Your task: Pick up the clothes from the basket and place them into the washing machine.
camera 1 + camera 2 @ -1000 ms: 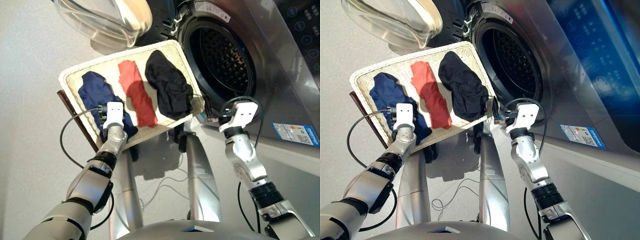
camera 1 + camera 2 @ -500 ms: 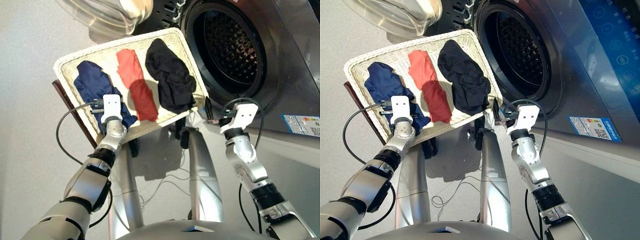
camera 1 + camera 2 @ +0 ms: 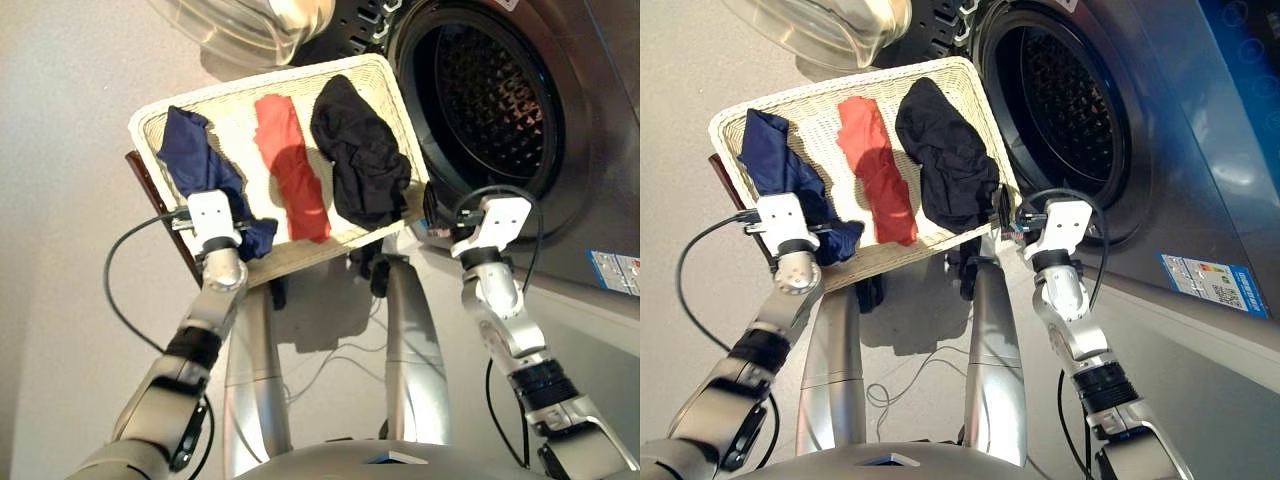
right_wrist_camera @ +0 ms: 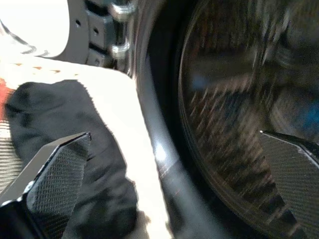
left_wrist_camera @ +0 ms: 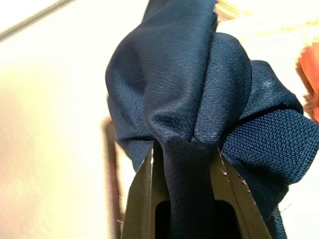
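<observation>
The cream-white wicker basket (image 3: 245, 135) stands in front of me with the clothes in a row. The navy garment (image 3: 195, 165) is on the left, the red-orange one (image 3: 295, 170) in the middle and the black one (image 3: 362, 160) on the right. My left gripper (image 5: 184, 149) is shut on the navy garment's near end, at the basket's near rim; the cloth bunches over the fingers. My right gripper (image 4: 174, 149) is open and empty, beside the basket's right near corner. It faces the washing machine's (image 3: 490, 100) open porthole and steel drum.
The machine's glass door (image 3: 240, 25) hangs open behind the basket. A dark board (image 3: 150, 190) juts out under the basket's left edge. Cables (image 3: 330, 365) lie on the floor below. A sticker (image 3: 615, 270) sits on the machine's front at the right.
The whole view has shifted. The navy garment is now stretched and bunched at my left gripper, drawn toward the basket's near rim. My right gripper stays beside the basket's corner.
</observation>
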Tool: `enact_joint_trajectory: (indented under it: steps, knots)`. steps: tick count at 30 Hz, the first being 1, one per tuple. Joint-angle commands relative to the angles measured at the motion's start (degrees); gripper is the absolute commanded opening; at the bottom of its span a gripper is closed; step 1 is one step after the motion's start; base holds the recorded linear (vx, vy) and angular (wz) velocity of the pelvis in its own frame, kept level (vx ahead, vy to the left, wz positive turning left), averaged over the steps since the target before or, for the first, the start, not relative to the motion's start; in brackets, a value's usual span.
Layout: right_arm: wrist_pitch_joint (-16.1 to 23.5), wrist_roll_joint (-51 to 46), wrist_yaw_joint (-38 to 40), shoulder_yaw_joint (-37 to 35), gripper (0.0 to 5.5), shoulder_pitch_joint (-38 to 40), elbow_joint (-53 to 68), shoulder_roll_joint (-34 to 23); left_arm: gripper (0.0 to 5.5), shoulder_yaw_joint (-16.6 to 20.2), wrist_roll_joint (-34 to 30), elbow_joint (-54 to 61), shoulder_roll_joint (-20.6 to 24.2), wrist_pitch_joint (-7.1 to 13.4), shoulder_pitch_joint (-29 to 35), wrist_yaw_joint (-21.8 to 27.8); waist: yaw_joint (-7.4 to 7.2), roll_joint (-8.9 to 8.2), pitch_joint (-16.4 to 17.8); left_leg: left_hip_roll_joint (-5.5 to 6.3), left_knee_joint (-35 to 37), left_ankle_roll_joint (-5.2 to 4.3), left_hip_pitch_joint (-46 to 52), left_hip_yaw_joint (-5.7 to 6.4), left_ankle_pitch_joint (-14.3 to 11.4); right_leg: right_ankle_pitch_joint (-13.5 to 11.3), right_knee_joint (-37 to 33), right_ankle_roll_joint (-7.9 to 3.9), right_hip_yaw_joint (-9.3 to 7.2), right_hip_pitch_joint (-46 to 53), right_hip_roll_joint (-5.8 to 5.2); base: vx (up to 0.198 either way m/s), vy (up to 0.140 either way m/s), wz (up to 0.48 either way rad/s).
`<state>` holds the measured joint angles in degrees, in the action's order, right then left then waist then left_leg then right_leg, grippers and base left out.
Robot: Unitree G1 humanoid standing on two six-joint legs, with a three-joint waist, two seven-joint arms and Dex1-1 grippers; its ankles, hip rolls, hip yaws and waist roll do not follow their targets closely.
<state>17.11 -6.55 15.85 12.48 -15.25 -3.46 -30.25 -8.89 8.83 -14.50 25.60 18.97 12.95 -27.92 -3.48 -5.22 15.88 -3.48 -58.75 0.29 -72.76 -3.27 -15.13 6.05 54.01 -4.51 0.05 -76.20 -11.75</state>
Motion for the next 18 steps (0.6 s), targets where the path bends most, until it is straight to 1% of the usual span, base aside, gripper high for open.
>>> enact_joint_trajectory:
  steps: [1,5,7,9,11,14,16,18]
  knots:
    - [4.3,12.7,2.0,-1.4,5.5,-0.6,8.6,-6.2,0.0,3.1,-0.3,10.0,1.7,7.6,-2.6,5.2,0.11,2.17,-1.5,0.44,1.5,1.02,-0.7,3.2,0.3,4.5,0.5,1.66,1.02,4.4,-0.21,0.0,0.0,0.0]
    - [4.2,18.0,1.7,0.3,5.5,-4.4,9.8,-12.0,0.0,2.6,3.3,17.9,4.0,9.7,-5.3,11.5,1.26,2.71,-2.2,0.66,1.3,1.15,-0.8,3.38,0.2,4.8,1.0,1.61,1.11,4.1,-0.6,0.0,0.0,0.0]
    - [4.1,19.2,1.6,1.7,5.5,-6.0,10.0,-14.1,0.0,2.6,5.3,21.6,5.0,10.1,-6.6,13.8,1.54,2.86,-2.4,0.58,1.2,1.19,-0.6,3.34,0.0,4.7,1.2,1.53,1.23,4.0,-0.71,0.0,0.0,0.0]
    - [3.9,20.8,1.2,3.2,5.5,-7.9,10.2,-16.0,0.0,1.7,6.9,24.6,6.1,10.4,-7.3,15.8,1.98,2.89,-2.6,0.57,1.1,1.21,-0.5,3.32,0.0,4.7,1.3,1.45,1.29,4.1,-0.86,0.0,0.0,0.0]
    - [3.8,21.6,0.9,4.5,5.5,-9.2,10.4,-17.3,0.0,1.1,9.6,27.0,7.2,10.6,-7.9,18.2,2.12,3.02,-2.8,0.52,1.1,1.2,-0.4,3.33,0.0,4.7,1.4,1.41,1.33,4.2,-1.01,0.0,0.0,0.0]
    - [3.5,24.8,0.2,7.8,5.5,-12.2,11.1,-21.2,0.0,-0.9,15.1,31.0,10.3,10.8,-8.3,23.4,2.54,3.22,-2.9,0.37,1.0,1.11,0.0,3.23,-0.1,4.8,1.7,1.33,1.4,4.3,-1.22,0.0,0.0,0.0]
    - [3.1,26.6,-0.3,10.5,5.5,-14.6,10.9,-23.2,0.0,-2.4,17.9,32.5,12.7,10.5,-8.0,25.9,2.73,3.31,-3.0,0.22,1.0,1.04,0.1,3.02,-0.1,4.6,1.7,1.26,1.45,4.4,-1.27,0.0,0.0,0.0]
    - [2.5,29.4,-0.5,13.3,5.5,-17.6,10.9,-25.2,0.0,-4.9,22.4,33.8,15.2,10.5,-7.4,29.3,2.76,3.45,-3.2,0.16,1.0,1.03,0.0,3.02,0.0,4.4,1.7,1.2,1.66,4.2,-1.22,0.0,0.0,0.0]
